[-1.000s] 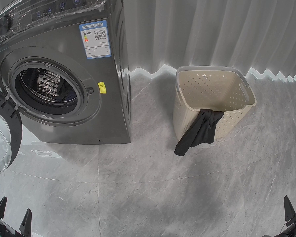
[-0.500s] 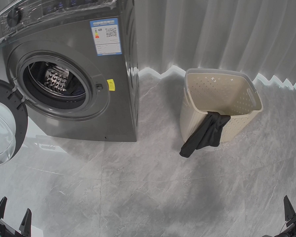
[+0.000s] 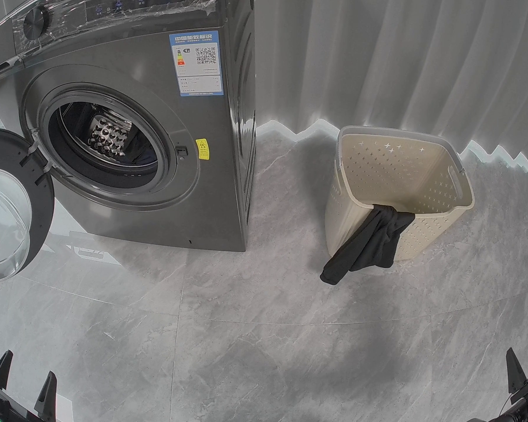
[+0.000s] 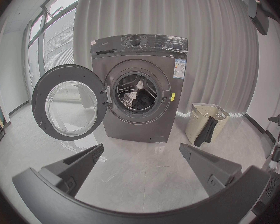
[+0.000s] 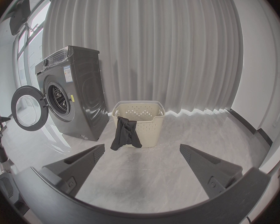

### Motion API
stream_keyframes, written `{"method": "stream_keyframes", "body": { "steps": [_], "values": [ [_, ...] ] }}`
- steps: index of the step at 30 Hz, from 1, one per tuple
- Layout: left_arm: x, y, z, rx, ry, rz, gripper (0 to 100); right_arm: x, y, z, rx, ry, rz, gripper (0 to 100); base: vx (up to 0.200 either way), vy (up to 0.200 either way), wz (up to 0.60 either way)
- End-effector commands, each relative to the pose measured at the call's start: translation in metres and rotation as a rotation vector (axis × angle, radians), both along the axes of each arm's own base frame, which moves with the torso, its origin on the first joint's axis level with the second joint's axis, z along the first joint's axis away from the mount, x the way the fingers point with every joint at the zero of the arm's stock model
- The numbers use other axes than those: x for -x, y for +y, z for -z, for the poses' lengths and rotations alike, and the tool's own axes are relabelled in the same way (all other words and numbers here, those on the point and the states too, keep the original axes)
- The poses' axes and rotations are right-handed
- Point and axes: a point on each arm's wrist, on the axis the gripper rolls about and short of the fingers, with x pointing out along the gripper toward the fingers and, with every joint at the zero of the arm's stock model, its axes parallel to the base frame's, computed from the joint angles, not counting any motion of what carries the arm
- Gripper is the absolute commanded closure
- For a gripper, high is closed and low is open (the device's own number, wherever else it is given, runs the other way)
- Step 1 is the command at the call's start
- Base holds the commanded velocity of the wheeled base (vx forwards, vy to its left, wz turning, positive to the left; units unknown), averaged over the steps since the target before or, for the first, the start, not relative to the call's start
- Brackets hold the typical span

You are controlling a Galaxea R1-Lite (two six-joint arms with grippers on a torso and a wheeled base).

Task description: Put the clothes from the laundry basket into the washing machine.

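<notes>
- The left tool (image 3: 24, 376) is being held high above the grey floor (image 3: 276, 335). Its two dark fingers are being kept apart, and nothing is being gripped between them.
- The right tool (image 3: 525, 356) is being held at a similar height on the opposite side. Its fingers are likewise being kept spread and empty.
- The washing machine (image 3: 217, 165) is being shown standing on the floor well ahead of the left tool, with its front turned toward that tool.
- The round door (image 3: 9, 206) is being held swung wide open. It is hanging ahead of the left tool, on the side of the opening away from the right tool.
- The drum (image 3: 108, 139) is thus being left exposed, and dark cloth (image 4: 141, 101) is being seen lying in its lower part in the left wrist view.
- A blue-and-white label (image 3: 196, 63) and a small yellow sticker (image 3: 202, 149) are being displayed on the machine's front panel.
- The cream, perforated laundry basket (image 3: 434, 230) is being shown upright on the floor well ahead of the right tool. It is standing beside the machine, with a strip of bare floor between the two.
- The dark garment (image 3: 366, 244) is being carried over the basket rim nearest the tools, with most of it hanging down the outer wall. Whether its lowest end is touching the floor cannot be told. It is lying well apart from both tools.
- A pale pleated curtain (image 3: 393, 48) is being shown hanging behind machine and basket, farthest from the tools.
</notes>
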Motion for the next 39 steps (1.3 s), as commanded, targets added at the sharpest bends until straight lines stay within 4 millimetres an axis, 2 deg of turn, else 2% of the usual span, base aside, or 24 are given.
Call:
{"method": "stream_keyframes", "body": {
  "steps": [1,5,11,21,39],
  "values": [
    [-0.0002,0.0000,0.0052,0.001,0.003,0.000,0,-0.0001,0.0000,0.0052,0.001,0.002,-0.001,0,0.000,0.000,-0.60],
    [-0.0002,0.0000,0.0052,0.001,0.003,0.000,0,-0.0001,0.0000,0.0052,0.001,0.002,-0.001,0,0.000,0.000,-0.60],
    [-0.0002,0.0000,0.0052,0.011,0.003,0.000,0,-0.0001,0.0000,0.0052,0.001,0.002,-0.001,0,0.000,0.000,0.00],
    [-0.0002,0.0000,0.0051,0.018,0.001,0.001,0,-0.0001,0.0000,0.0052,0.001,0.002,-0.001,0,0.200,0.000,0.00],
    [-0.0002,0.0000,0.0051,0.016,0.001,0.000,0,-0.0001,0.0000,0.0052,0.001,0.002,-0.001,0,0.000,-0.011,0.00]
  ]
}}
